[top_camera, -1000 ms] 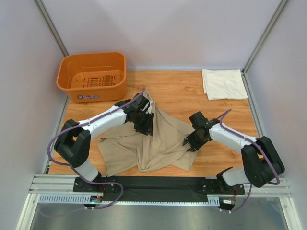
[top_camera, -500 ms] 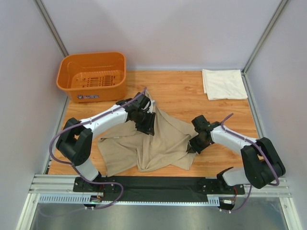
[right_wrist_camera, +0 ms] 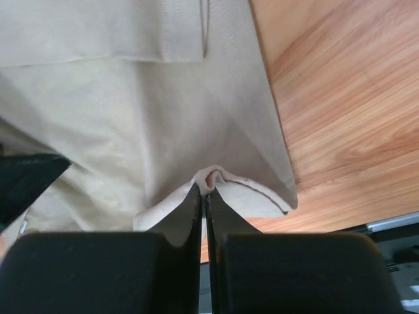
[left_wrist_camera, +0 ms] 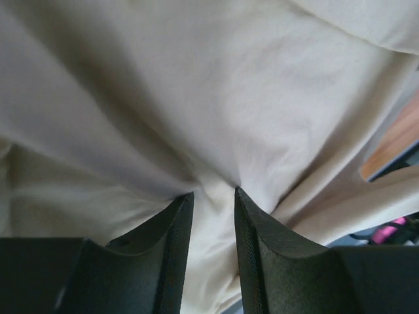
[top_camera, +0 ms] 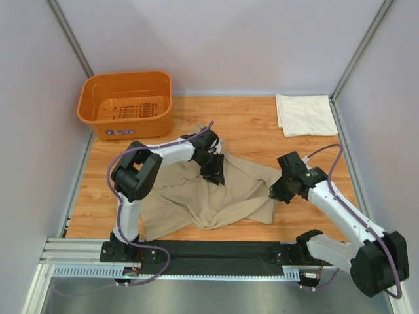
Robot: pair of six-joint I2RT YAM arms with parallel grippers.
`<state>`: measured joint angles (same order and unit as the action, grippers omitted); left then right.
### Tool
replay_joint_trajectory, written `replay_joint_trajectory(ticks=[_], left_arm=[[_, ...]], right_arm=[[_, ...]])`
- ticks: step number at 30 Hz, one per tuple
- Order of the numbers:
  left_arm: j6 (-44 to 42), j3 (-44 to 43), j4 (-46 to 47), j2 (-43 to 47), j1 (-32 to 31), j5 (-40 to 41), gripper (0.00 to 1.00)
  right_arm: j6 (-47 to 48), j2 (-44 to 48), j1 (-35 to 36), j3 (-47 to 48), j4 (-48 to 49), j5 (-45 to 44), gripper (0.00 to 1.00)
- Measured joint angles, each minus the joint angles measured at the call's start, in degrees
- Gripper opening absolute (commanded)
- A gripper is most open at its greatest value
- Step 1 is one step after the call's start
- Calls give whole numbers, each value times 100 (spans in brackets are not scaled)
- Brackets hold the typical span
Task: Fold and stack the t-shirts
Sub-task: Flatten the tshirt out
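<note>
The tan-khaki t-shirt [top_camera: 209, 196] lies crumpled on the wooden table's middle. My left gripper [top_camera: 213, 167] sits on its upper edge, with the jaws part open on tan cloth [left_wrist_camera: 216, 85] that creases toward the left gripper's tips [left_wrist_camera: 214, 193]. My right gripper [top_camera: 280, 190] is at the shirt's right edge. In the right wrist view it [right_wrist_camera: 204, 188] is shut tight on a fold of the tan hem [right_wrist_camera: 226, 180]. The cream-white t-shirt [top_camera: 304, 114] lies folded flat at the back right corner, away from both grippers.
An orange plastic basket [top_camera: 126, 103] stands at the back left. Bare wood table [top_camera: 249, 124] shows between the shirts and to the right of the tan hem [right_wrist_camera: 340, 98]. Grey walls close in three sides. A black rail [top_camera: 216, 252] runs along the near edge.
Both grippers have moved to the right with the tan shirt, and its right part is pulled out wider. The left arm's elbow has swung inward.
</note>
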<state>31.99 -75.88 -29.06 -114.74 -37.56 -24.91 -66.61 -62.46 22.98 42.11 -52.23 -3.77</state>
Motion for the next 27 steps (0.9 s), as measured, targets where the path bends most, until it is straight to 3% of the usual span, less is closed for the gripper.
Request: replay_joint_trajectory(ticks=[5,9,13,16,19,24,26,27], left_arm=[[343,-1349,-2,-1014,66,-304,39],[597,-2555,11,-1805,210,-420,37],[529,-4054,-323,-2546,326,-186,45],[297,-4487,-739,-2500,352,179,52],[-66,-3836,-1019,-1606,299,713,53],[-658,-1506,-1410,1231,243,1440,50],[-800,-588,-1412,2446,234,1554,53],[-828,-184,-1467,2940,234,1537,63]], right_arm=[[645,710,-398,24,-63,-33,0],[940,647,-966,-2,26,479,0],[1255,356,-1261,-7,66,774,0],[1615,299,-1373,48,57,796,1],[1899,229,-1416,216,79,796,0],[2367,-245,-1419,437,332,1115,0],[2588,-595,-1416,490,431,1335,0],[2693,-737,-1416,490,485,1434,0]])
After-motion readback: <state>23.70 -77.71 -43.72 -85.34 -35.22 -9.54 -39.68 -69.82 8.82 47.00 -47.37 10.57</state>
